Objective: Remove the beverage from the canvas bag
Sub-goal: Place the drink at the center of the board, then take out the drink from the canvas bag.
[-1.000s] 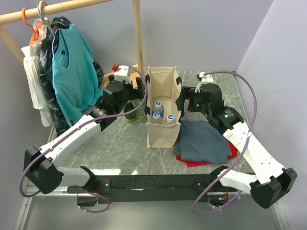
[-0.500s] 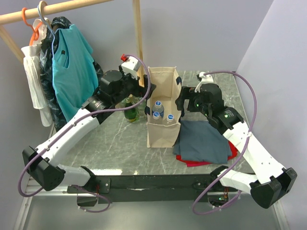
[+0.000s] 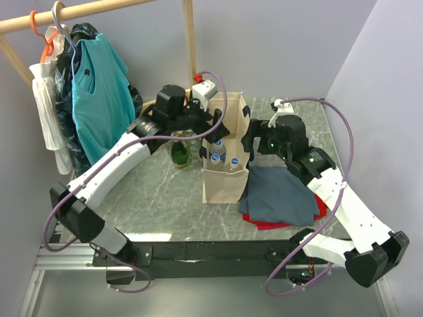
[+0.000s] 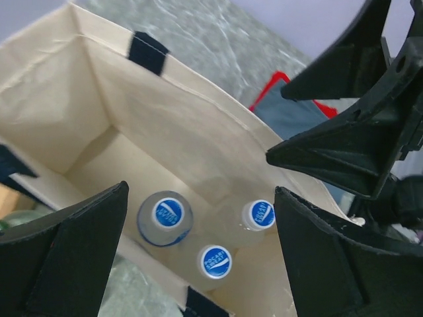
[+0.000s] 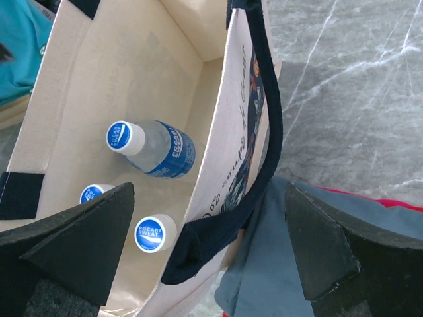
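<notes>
So the left end effector (image 4: 199,191) hangs spread wide right above the bag (image 4: 198,125), three bottles (image 4: 165,214) standing inside just below it; right end effector (image 5: 208,191), also spread, straddles the bag's side wall

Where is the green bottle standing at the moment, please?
In the top view, the green bottle stands on the marble table, just left of the canvas bag and beneath the left arm.

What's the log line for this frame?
left gripper: open, above bag mouth | right gripper: open, straddling bag wall | bottles: three in bag, none gripped
</notes>
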Action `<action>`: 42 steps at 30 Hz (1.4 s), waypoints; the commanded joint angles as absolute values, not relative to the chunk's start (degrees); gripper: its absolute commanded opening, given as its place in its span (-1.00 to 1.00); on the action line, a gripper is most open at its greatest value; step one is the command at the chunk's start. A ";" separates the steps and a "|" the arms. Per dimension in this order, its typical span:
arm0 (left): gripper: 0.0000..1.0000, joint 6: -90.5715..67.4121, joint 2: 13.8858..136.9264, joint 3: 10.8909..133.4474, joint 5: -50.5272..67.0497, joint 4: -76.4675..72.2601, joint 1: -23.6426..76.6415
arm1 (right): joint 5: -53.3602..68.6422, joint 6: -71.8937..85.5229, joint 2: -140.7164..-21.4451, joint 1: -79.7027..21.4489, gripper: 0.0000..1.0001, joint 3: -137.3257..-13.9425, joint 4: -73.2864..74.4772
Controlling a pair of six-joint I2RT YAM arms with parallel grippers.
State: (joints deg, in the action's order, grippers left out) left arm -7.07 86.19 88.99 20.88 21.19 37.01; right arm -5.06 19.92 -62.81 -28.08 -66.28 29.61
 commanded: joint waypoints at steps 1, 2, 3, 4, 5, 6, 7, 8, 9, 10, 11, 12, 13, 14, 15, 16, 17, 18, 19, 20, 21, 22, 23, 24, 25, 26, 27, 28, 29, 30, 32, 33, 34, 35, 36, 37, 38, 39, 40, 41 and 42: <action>0.91 -5.54 91.12 97.44 28.30 29.34 37.27 | -5.27 20.13 -61.87 -27.69 1.00 -66.71 27.69; 0.91 -5.54 92.10 98.69 28.74 30.92 37.27 | -5.27 20.13 -61.79 -27.69 1.00 -66.71 27.69; 0.87 -5.71 92.98 99.92 29.35 33.03 37.27 | -5.27 20.13 -61.70 -27.77 1.00 -66.71 27.69; 0.88 -6.06 94.03 101.06 29.53 33.39 37.27 | -5.36 20.13 -61.70 -27.69 1.00 -66.62 27.60; 0.89 -6.24 94.30 101.25 29.71 33.57 37.27 | -5.36 20.04 -61.79 -27.69 1.00 -66.62 27.60; 0.89 -6.50 94.57 101.42 29.79 33.75 37.27 | -5.45 20.04 -61.87 -27.69 1.00 -66.62 27.68; 0.90 -6.68 95.09 101.77 29.62 33.84 37.27 | -5.45 20.04 -61.79 -27.69 1.00 -66.62 27.69; 0.91 -6.77 95.53 102.21 29.18 34.27 37.27 | -5.54 19.95 -61.87 -27.69 1.00 -66.53 27.86; 0.87 -6.42 96.15 102.91 28.74 35.41 37.35 | -5.54 19.95 -61.87 -27.69 1.00 -66.62 27.77; 0.86 -6.50 96.85 103.27 26.65 36.46 37.44 | -5.62 19.95 -61.87 -27.60 1.00 -66.62 27.77; 0.86 -6.68 97.12 103.36 25.76 36.82 37.53 | -5.62 19.95 -61.87 -27.60 1.00 -66.53 27.77; 0.86 -6.33 97.29 103.36 25.14 37.09 37.70 | -5.71 19.95 -61.87 -27.60 1.00 -66.45 27.69; 0.86 -6.15 97.73 103.36 23.83 37.87 37.79 | -5.71 19.86 -61.96 -27.60 1.00 -66.36 27.60; 0.85 -6.24 97.91 103.27 22.95 37.97 37.88 | -5.71 19.86 -62.05 -27.60 1.00 -66.36 27.60; 0.84 -6.41 98.00 103.01 22.07 37.97 38.14 | -5.71 19.86 -62.14 -27.60 1.00 -66.53 27.68; 0.84 -6.42 98.17 102.40 21.45 37.71 38.23 | -5.71 19.95 -62.23 -27.60 1.00 -66.53 27.69; 0.84 -6.42 98.26 102.04 20.23 37.62 38.41 | -5.54 19.86 -62.31 -27.68 1.00 -66.62 27.69; 0.83 -6.42 98.52 101.78 19.52 37.62 38.67 | -5.62 19.95 -62.31 -27.69 1.00 -66.53 27.69; 0.83 -6.42 99.13 101.78 18.73 37.88 38.93 | -5.62 19.95 -62.40 -27.77 1.00 -66.53 27.69; 0.82 -6.33 99.40 101.86 17.42 38.32 39.11 | -5.62 19.95 -62.23 -27.60 1.00 -66.53 27.86; 0.82 -6.33 99.75 101.78 16.71 38.41 39.72 | -5.62 19.95 -62.23 -27.60 1.00 -66.36 27.69; 0.81 -6.42 100.45 101.78 15.66 38.50 39.90 | -5.71 19.95 -62.05 -27.60 1.00 -66.36 27.69; 0.80 -6.42 100.72 101.69 13.73 38.50 40.25 | -5.71 19.95 -61.96 -27.68 1.00 -66.27 27.60; 0.79 -6.33 100.98 101.43 12.67 38.32 40.78 | -5.80 19.95 -61.96 -27.60 1.00 -66.36 27.68; 0.79 -6.24 101.60 101.25 11.87 38.49 41.04 | -5.80 19.95 -61.96 -27.68 1.00 -66.27 27.69; 0.78 -6.15 102.04 101.34 11.26 38.76 41.22 | -5.89 19.95 -61.96 -27.60 1.00 -66.36 27.77; 0.75 -6.24 102.48 101.51 9.25 39.63 41.83 | -5.89 19.86 -61.96 -27.60 1.00 -66.18 27.77; 0.75 -6.24 103.35 102.21 8.27 40.07 42.18 | -5.89 19.86 -62.05 -27.68 1.00 -66.18 27.77; 0.75 -6.15 103.62 102.48 7.30 40.60 42.54 | -5.89 19.86 -62.14 -27.60 1.00 -66.27 27.86; 0.75 -6.24 103.88 102.83 5.47 41.30 42.97 | -5.89 19.86 -62.14 -27.60 1.00 -66.36 27.77; 0.75 -6.50 104.33 103.27 3.61 41.66 43.33 | -5.71 19.86 -62.40 -27.68 1.00 -66.45 27.69; 0.75 -6.68 104.41 103.36 2.04 41.75 43.59 | -5.63 19.86 -62.49 -27.60 1.00 -66.53 27.69; 0.75 -6.85 104.33 103.36 1.24 41.92 43.77 | -5.63 19.78 -62.49 -27.60 1.00 -66.53 27.77; 0.75 -6.94 104.24 103.27 0.71 41.84 44.03 | -5.62 19.78 -62.66 -27.60 1.00 -66.62 27.77; 0.75 -7.03 103.89 103.01 0.18 41.66 44.12 | -5.62 19.86 -62.75 -27.60 1.00 -66.53 27.69; 0.75 -7.03 103.80 102.49 0.18 41.40 44.12 | -5.54 19.86 -62.75 -27.68 1.00 -66.62 27.60; 0.74 -7.12 103.71 102.39 0.18 41.48 44.21 | -5.54 19.86 -62.84 -27.60 1.00 -66.45 27.60; 0.73 -7.03 103.71 102.48 0.09 41.66 44.21 | -5.45 19.86 -62.84 -27.60 1.00 -66.53 27.60; 0.72 -7.12 103.62 102.65 -1.39 42.18 44.30 | -5.45 19.95 -62.93 -27.68 1.00 -66.62 27.68; 0.71 -7.03 103.71 103.00 -1.67 42.71 44.30 | -5.54 19.78 -63.02 -27.69 1.00 -66.62 27.77; 0.68 -7.03 103.88 103.62 -1.76 43.15 44.21 | -5.54 19.78 -63.02 -27.60 1.00 -66.62 27.69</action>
